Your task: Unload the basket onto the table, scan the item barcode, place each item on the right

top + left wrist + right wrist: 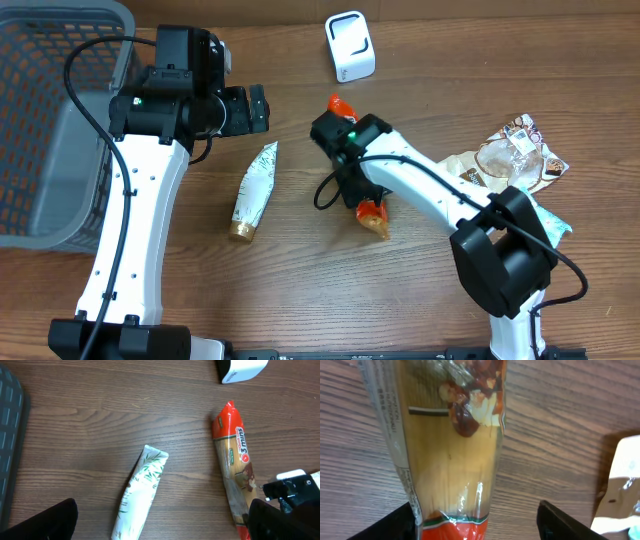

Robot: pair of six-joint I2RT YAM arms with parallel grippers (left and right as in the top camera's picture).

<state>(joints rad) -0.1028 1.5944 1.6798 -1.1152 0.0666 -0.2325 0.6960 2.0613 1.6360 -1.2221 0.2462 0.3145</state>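
**Right wrist view: claw spread astride the pasta packet**

1. In the right wrist view, the right gripper (477, 516) has its fingers (395, 522) spread apart. The pasta packet (450, 460) runs up the middle of the frame between them. The lower-left finger sits against the packet's edge and the lower-right finger stands clear, so nothing is clamped. The packet's weight rests on the table (570, 420).
2. The packet is clear film over pale straight strands, with an orange-red band at the bottom edge and a food picture at the top. No barcode is legible on this face.
3. In the left wrist view, the left gripper (160, 515) is spread wide and empty, high above the table, with a white tube (142, 490) in view at lower centre. The packet lies at right, with "3mins" printed near its red upper end.
4. In the overhead view, the packet lies centre frame under the right arm. The white scanner (350, 45) stands at upper centre, well apart.
5. The label faces up, not toward the scanner, so expect to regrip and turn the packet.
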